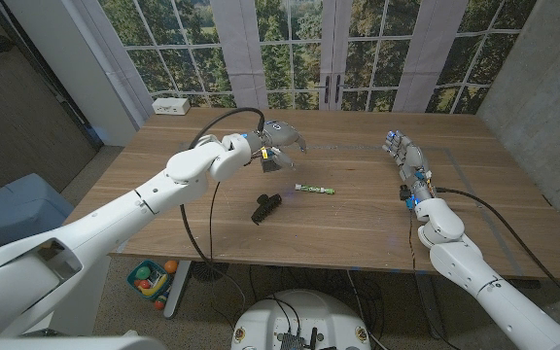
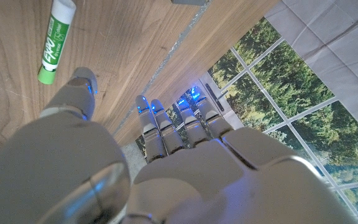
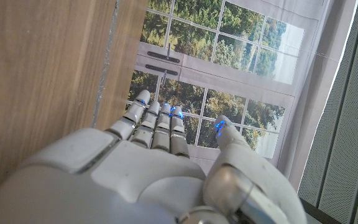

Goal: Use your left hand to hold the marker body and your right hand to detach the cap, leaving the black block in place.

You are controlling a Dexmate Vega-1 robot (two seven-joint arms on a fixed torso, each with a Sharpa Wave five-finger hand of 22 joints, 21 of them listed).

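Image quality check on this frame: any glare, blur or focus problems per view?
Head view: even daylight, soft shadows, marker and black block small but readable. Left wrist view: left hand close and soft, blue fingertip lights flare, marker label sharp. Right wrist view: right hand soft in foreground, window bright but not blown out.

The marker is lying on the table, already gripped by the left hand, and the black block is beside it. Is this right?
Not quite. In the head view the left hand hovers above the table, holding nothing; the marker lies untouched on the table, with the black block beside it.
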